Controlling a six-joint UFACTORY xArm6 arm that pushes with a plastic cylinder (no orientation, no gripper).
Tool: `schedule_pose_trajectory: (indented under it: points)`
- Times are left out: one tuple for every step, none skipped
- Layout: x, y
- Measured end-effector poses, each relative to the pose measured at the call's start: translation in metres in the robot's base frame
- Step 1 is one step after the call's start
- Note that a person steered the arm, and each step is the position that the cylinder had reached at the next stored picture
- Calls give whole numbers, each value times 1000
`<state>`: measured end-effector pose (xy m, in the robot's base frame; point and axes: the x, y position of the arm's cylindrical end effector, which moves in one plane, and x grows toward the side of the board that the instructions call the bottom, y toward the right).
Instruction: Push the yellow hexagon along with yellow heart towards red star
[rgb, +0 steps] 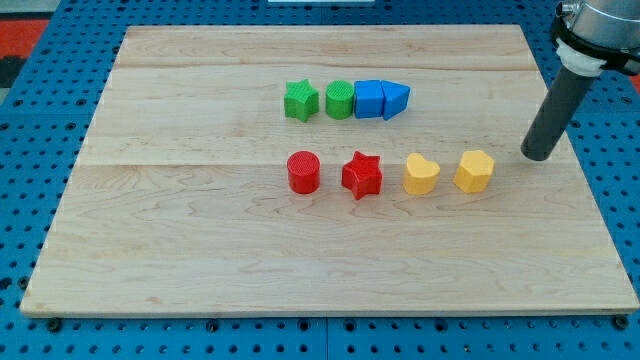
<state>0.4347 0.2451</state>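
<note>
The yellow hexagon (474, 171) lies right of centre on the wooden board (200, 260). The yellow heart (421, 174) sits just to its left with a small gap between them. The red star (362, 175) is left of the heart, also a little apart. All three form a row. My tip (540, 156) rests on the board to the right of the hexagon and slightly above it in the view, about a block's width away, touching no block.
A red cylinder (303, 172) stands left of the red star. Above, a row holds a green star (301, 100), a green cylinder (340, 99), a blue cube (369, 98) and a blue triangle-like block (395, 99). Blue pegboard surrounds the board.
</note>
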Motion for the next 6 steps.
schedule_pose_trajectory:
  points:
    - [4, 0]
    - [4, 0]
    - [3, 1]
    - [3, 1]
    - [4, 1]
    - [-8, -7]
